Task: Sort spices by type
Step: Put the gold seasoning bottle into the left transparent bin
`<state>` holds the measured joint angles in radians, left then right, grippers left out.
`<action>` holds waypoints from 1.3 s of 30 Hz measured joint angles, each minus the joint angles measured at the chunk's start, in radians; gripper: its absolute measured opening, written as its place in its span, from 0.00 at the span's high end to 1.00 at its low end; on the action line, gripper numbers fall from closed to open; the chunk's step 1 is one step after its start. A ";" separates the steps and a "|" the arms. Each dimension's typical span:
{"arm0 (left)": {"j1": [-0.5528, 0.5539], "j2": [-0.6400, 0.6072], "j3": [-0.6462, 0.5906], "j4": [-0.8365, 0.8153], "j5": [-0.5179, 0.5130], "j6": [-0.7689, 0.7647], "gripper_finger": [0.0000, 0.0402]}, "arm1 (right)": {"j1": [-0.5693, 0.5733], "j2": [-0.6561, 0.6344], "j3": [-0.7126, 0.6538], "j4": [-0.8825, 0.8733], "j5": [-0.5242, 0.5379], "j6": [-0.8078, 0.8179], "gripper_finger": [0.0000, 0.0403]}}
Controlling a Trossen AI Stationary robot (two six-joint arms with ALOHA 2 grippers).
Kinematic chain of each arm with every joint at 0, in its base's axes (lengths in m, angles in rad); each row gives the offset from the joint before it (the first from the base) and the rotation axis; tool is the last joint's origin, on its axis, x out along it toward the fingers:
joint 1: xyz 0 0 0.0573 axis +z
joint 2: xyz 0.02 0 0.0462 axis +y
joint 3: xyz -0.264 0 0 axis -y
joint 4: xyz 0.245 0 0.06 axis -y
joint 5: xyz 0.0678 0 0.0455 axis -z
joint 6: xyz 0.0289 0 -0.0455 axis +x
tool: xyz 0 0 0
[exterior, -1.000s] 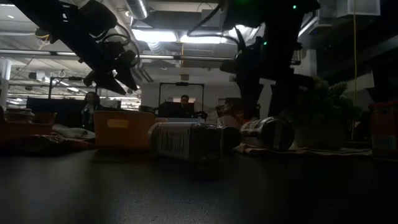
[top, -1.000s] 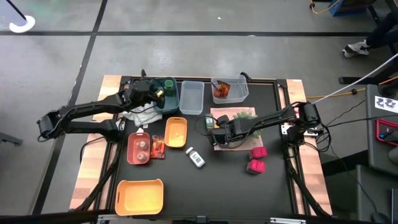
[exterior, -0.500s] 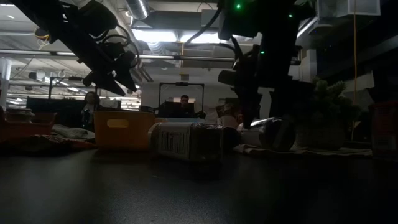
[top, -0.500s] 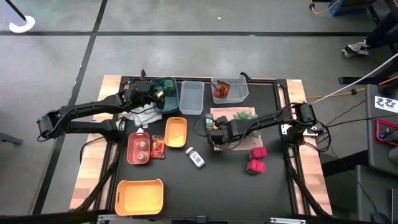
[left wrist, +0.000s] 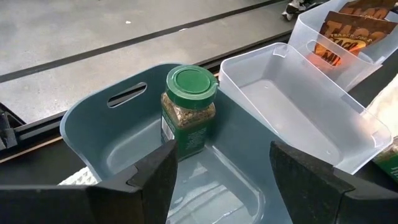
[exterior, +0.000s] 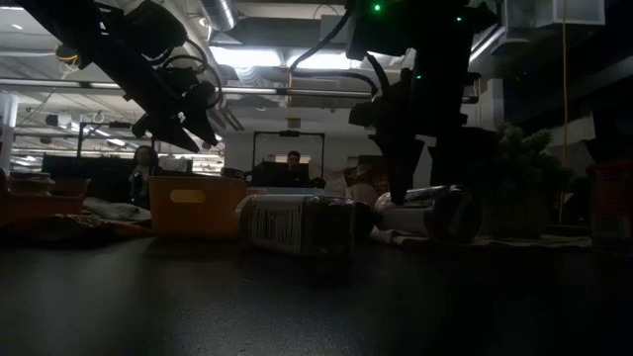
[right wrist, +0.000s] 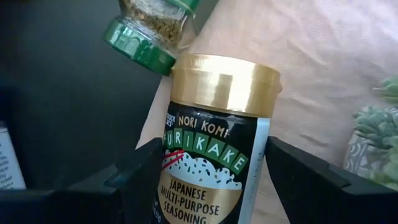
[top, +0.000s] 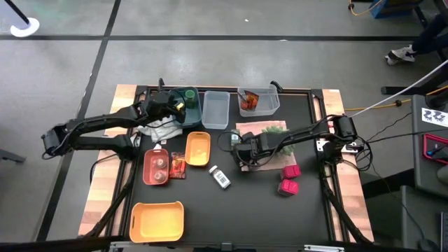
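My right gripper (right wrist: 211, 171) stands over the pink mat (top: 262, 159) with its fingers either side of a gold-lidded furikake jar (right wrist: 214, 137). A green-lidded jar (right wrist: 146, 28) lies on its side just beyond, at the mat's edge. In the low view the furikake jar (exterior: 435, 213) lies on its side under the gripper (exterior: 401, 193). My left gripper (left wrist: 217, 186) is open and hovers above the dark teal bin (left wrist: 118, 137), where another green-lidded jar (left wrist: 189, 109) stands upright on the bin's floor. A white labelled bottle (top: 221, 177) lies on the table. My right gripper has the furikake jar between its two open fingers, across the labelled body (right wrist: 180, 168) below the gold lid. The fingers come from above, pointing down, and lie across the jar. The jar lies on its side on the pink mat.
A spiky green plant (right wrist: 373, 134) stands on the mat close to my right gripper. Two magenta boxes (top: 288, 178) lie nearer. A red tray with jars (top: 157, 166), a red-orange packet (top: 177, 166), orange bins (top: 198, 148) (top: 157, 220) and clear bins (top: 215, 110) (top: 259, 101) ring the middle.
My right gripper has come down a little over the mat, toward the furikake jar under it.
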<state>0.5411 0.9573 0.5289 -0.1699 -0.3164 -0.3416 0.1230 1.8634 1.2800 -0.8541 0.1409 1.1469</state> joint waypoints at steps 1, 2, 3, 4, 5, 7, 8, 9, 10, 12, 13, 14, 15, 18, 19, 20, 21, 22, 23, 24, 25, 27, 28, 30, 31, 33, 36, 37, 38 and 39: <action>0.000 0.000 0.000 0.000 0.000 0.000 0.41 | 0.000 -0.004 0.000 0.000 -0.003 -0.001 0.32; 0.000 0.000 0.000 0.000 0.000 0.000 0.41 | 0.000 -0.007 -0.001 0.000 -0.003 -0.003 0.32; 0.000 0.000 0.000 0.000 0.000 0.000 0.41 | 0.000 -0.011 -0.001 0.001 -0.003 -0.006 0.32; 0.000 0.000 0.000 0.000 0.000 0.000 0.41 | 0.000 -0.014 -0.001 0.005 -0.005 -0.013 0.32; 0.000 0.000 0.000 0.000 0.000 0.000 0.41 | 0.000 -0.015 -0.002 0.006 -0.010 -0.028 0.32; 0.000 0.000 0.000 0.000 0.000 0.000 0.41 | 0.000 -0.015 -0.002 0.010 -0.016 -0.055 0.32; 0.000 0.000 0.000 0.000 0.000 0.000 0.41 | 0.000 -0.009 -0.002 0.014 -0.023 -0.070 0.32; 0.000 0.000 0.000 0.000 0.000 0.000 0.41 | 0.000 0.000 -0.002 0.021 -0.028 -0.085 0.32; 0.000 0.000 0.000 0.000 0.000 0.000 0.41 | 0.000 0.002 -0.002 0.025 -0.030 -0.091 0.32; 0.000 0.000 0.000 0.000 0.000 0.000 0.41 | 0.000 0.009 -0.002 0.035 -0.036 -0.108 0.32; 0.000 0.000 0.000 0.000 0.000 0.000 0.41 | 0.001 0.013 -0.002 0.034 -0.037 -0.109 0.32; 0.000 0.000 0.000 -0.001 0.000 0.000 0.41 | 0.001 0.014 -0.002 0.034 -0.038 -0.109 0.32; 0.000 0.000 0.000 -0.002 0.000 0.000 0.41 | 0.001 0.014 -0.002 0.035 -0.037 -0.109 0.32; 0.000 0.000 0.000 -0.005 0.000 0.000 0.41 | 0.002 0.014 -0.002 0.037 -0.011 -0.109 0.32; 0.000 0.000 0.000 -0.006 0.000 0.000 0.41 | 0.003 0.014 -0.002 0.039 0.002 -0.108 0.32; 0.000 0.000 0.000 -0.005 0.000 0.000 0.41 | 0.003 0.014 -0.002 0.042 0.016 -0.108 0.32; 0.000 0.000 0.000 -0.007 0.000 0.000 0.41 | 0.004 0.014 -0.002 0.043 0.028 -0.108 0.32; 0.000 0.000 0.000 -0.007 0.000 0.000 0.41 | 0.005 0.015 -0.002 0.043 0.034 -0.108 0.32; 0.000 0.000 0.000 -0.007 0.000 0.000 0.41 | 0.004 0.015 -0.002 0.043 0.036 -0.109 0.32; 0.000 0.000 0.000 -0.007 0.000 0.000 0.41 | 0.004 0.015 -0.002 0.044 0.036 -0.109 0.32; 0.000 0.000 0.000 -0.007 0.000 0.000 0.41 | 0.004 0.015 -0.002 0.044 0.038 -0.109 0.32; 0.000 0.000 0.000 -0.007 0.000 0.010 0.41 | 0.004 0.015 -0.002 0.044 0.043 -0.109 0.32; -0.001 0.000 0.000 -0.007 0.000 0.022 0.41 | 0.004 0.015 -0.002 0.044 0.043 -0.108 0.32; -0.010 -0.001 0.000 -0.007 0.000 0.045 0.41 | 0.004 0.015 -0.002 0.046 0.047 -0.108 0.32; -0.018 -0.005 0.000 -0.007 0.000 0.055 0.41 | 0.004 0.015 -0.002 0.046 0.049 -0.108 0.32; -0.040 -0.023 0.000 -0.008 0.000 0.077 0.41 | 0.003 0.015 -0.002 0.047 0.050 -0.108 0.32; -0.083 -0.079 -0.001 -0.008 0.000 0.113 0.41 | 0.003 0.015 -0.002 0.047 0.051 -0.107 0.32; -0.100 -0.103 -0.001 -0.011 0.000 0.114 0.41 | 0.003 0.015 -0.002 0.047 0.052 -0.107 0.32; -0.120 -0.132 -0.001 -0.021 0.000 0.114 0.41 | 0.003 0.015 -0.002 0.047 0.052 -0.107 0.32; -0.140 -0.162 -0.001 -0.039 0.000 0.114 0.41 | 0.003 0.015 -0.002 0.047 0.053 -0.107 0.32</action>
<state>0.4011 0.7954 0.5284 -0.2092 -0.3164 -0.2276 0.1257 1.8786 1.2778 -0.8070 0.1938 1.0401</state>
